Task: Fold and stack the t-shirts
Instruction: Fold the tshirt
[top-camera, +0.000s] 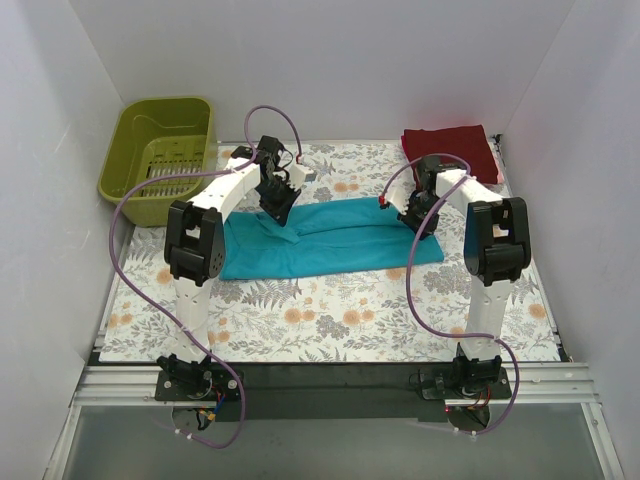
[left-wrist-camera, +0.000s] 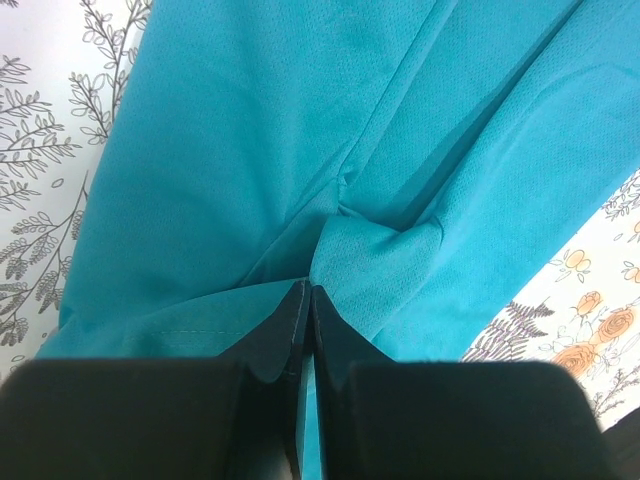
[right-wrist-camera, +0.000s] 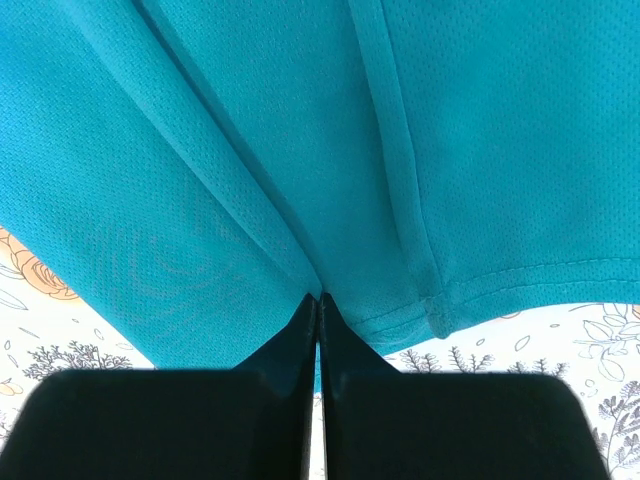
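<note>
A teal t-shirt (top-camera: 330, 240) lies across the middle of the flowered table cover, folded into a long band. My left gripper (top-camera: 277, 205) is shut on its left part, well in from the edge; in the left wrist view the cloth (left-wrist-camera: 300, 150) bunches into the closed tips of that gripper (left-wrist-camera: 307, 290). My right gripper (top-camera: 420, 218) is shut on the shirt's far right edge, near the hem (right-wrist-camera: 500, 280), with the teal cloth pinched between the tips of that gripper (right-wrist-camera: 319, 297). A dark red t-shirt (top-camera: 452, 150) lies folded at the back right.
An olive-green plastic basket (top-camera: 160, 155) stands at the back left corner. White walls close in the table on three sides. The flowered cover (top-camera: 330, 310) shows in front of the shirt.
</note>
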